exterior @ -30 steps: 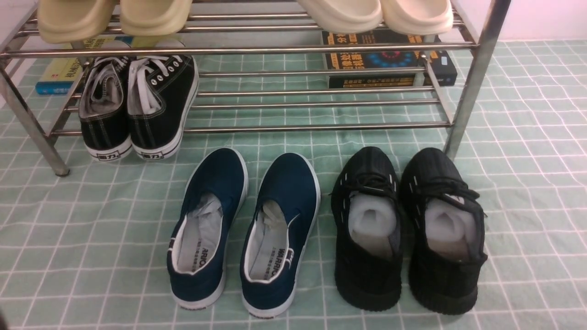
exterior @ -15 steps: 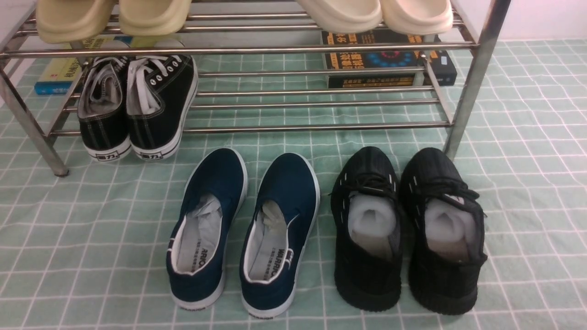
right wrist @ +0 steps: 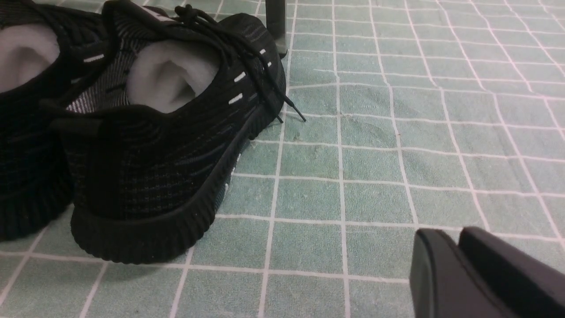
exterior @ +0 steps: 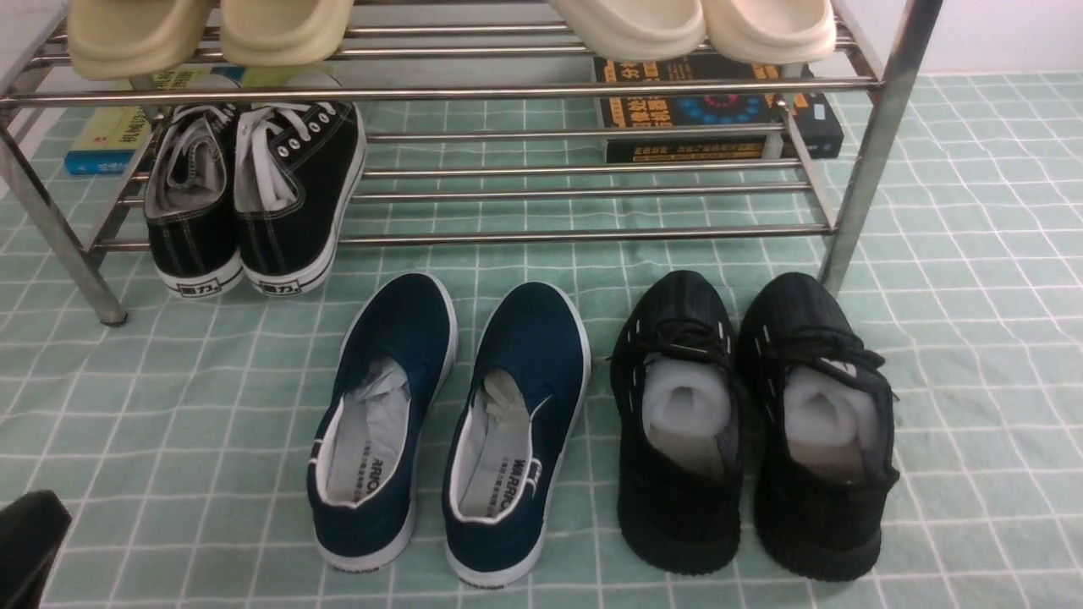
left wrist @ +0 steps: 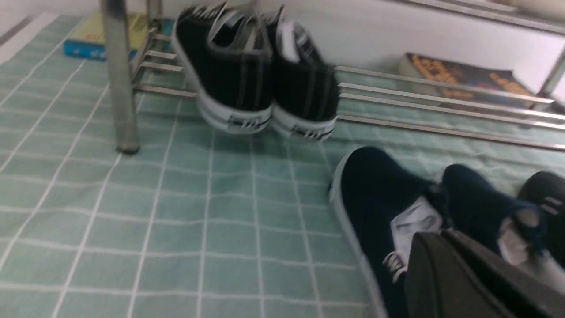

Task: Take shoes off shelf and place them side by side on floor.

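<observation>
The two navy-blue slip-on shoes [exterior: 381, 423] [exterior: 516, 431] stand side by side on the mint-green gridded floor [exterior: 169, 406], toes pointing at the silver tube shelf [exterior: 575, 235]. Neither gripper touches them. My left gripper [exterior: 30, 533] shows as a dark tip at the lower left corner, left of the pair. In the blurred left wrist view its fingers [left wrist: 435, 240] lie together, empty, just short of the nearer navy shoe [left wrist: 375, 194]. In the right wrist view my right gripper [right wrist: 454, 240] is slightly open and empty above the floor, right of the black knit sneakers.
A pair of all-black knit sneakers [exterior: 677, 423] stands right of the navy pair, close to the shelf's right leg [exterior: 871, 161]. Black lace-up sneakers [exterior: 245, 194] sit on the lower tier at left. Books [exterior: 719, 110] lie beneath the shelf, and beige slippers [exterior: 203, 30] rest on the upper tier.
My left gripper's dark tip has come into the front view at the lower left corner. The shoes have not moved.
</observation>
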